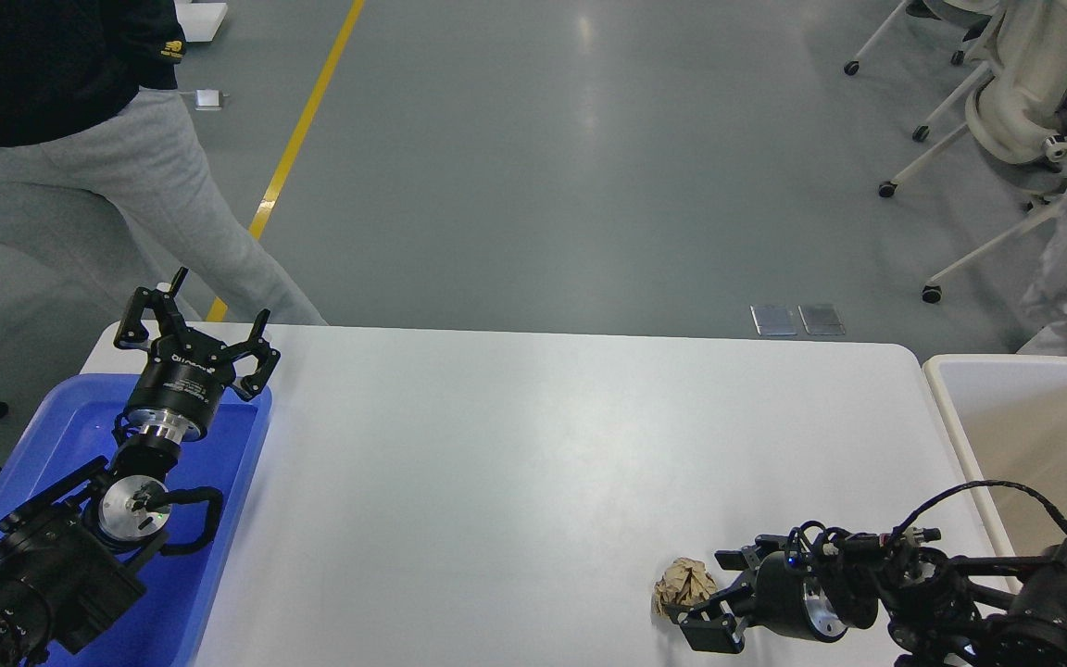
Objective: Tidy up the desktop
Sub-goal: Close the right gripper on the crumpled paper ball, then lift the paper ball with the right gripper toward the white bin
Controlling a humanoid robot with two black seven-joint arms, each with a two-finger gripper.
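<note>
The white desktop [515,463] fills the middle of the head view. A crumpled brown paper ball [682,585] lies on it near the front right. My right gripper [717,597] is open and low over the desktop, its two fingers reaching past the ball's right side, one behind and one in front of it. I cannot tell whether they touch the ball. My left gripper [193,320] is open and empty, raised over the far end of the blue tray [242,454] at the left.
A beige-white bin [1034,435] stands off the desktop's right edge. A person in grey trousers [126,195] stands behind the far left corner. White office chairs [1015,102] and another person stand at the back right.
</note>
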